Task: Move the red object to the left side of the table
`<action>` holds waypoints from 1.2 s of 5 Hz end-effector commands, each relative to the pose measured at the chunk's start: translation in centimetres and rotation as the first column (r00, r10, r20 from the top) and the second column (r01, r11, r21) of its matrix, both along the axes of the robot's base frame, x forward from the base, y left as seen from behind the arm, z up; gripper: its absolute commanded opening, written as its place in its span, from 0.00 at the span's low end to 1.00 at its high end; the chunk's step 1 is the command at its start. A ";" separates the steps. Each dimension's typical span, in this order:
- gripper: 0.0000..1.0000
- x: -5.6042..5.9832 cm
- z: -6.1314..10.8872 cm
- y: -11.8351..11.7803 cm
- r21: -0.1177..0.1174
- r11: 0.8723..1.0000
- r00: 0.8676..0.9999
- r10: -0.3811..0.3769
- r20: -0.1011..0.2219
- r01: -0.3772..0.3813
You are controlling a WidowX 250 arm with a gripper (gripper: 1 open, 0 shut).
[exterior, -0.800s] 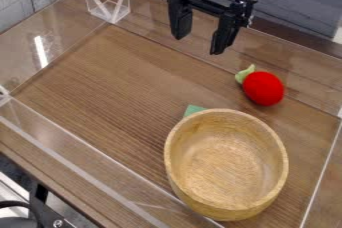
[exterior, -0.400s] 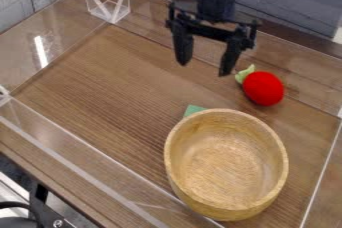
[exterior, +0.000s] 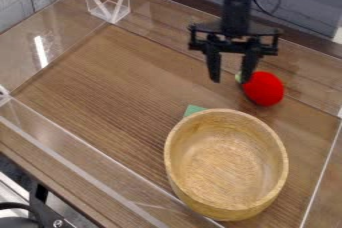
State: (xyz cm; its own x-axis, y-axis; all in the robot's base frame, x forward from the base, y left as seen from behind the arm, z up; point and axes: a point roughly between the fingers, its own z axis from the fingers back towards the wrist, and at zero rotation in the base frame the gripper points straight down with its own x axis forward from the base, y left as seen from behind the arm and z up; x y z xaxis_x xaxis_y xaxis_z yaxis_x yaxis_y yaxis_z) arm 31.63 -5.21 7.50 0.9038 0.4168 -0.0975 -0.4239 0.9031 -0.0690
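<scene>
you have one gripper point(exterior: 231, 68) in view, pointing straight down over the wooden table point(exterior: 107, 82), its two dark fingers point(exterior: 214, 65) spread apart with nothing between them, so it stands open and empty. there is one red object point(exterior: 265, 88), a round piece with a small green tip, lying on the table just beside the gripper's right-hand finger as you see it, slightly lower in the picture; whether the finger touches it you cannot tell. one wooden bowl point(exterior: 226, 162) sits well below the gripper, toward the near edge, and it is empty. one small green thing point(exterior: 194, 110) peeks out at the bowl's far rim, between bowl and gripper. one clear plastic stand point(exterior: 106, 5) rests far off to the gripper's left, at the back corner.
</scene>
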 end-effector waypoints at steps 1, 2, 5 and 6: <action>1.00 1.4 1.4 -1.5 -0.028 0.987 0.985 0.158 0.077 -0.156; 1.00 2.0 1.3 -2.2 -0.059 0.948 0.944 0.318 0.085 -0.314; 1.00 5.2 0.4 -3.2 -0.093 0.923 0.918 0.382 0.102 -0.374; 1.00 5.9 -0.1 -3.5 -0.094 0.932 0.927 0.360 0.106 -0.351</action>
State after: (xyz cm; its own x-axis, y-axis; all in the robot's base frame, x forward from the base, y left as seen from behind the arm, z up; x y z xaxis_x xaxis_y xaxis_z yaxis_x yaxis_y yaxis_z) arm 36.54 -8.21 5.31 0.6947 0.7150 -0.0787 -0.7177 0.6818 -0.1416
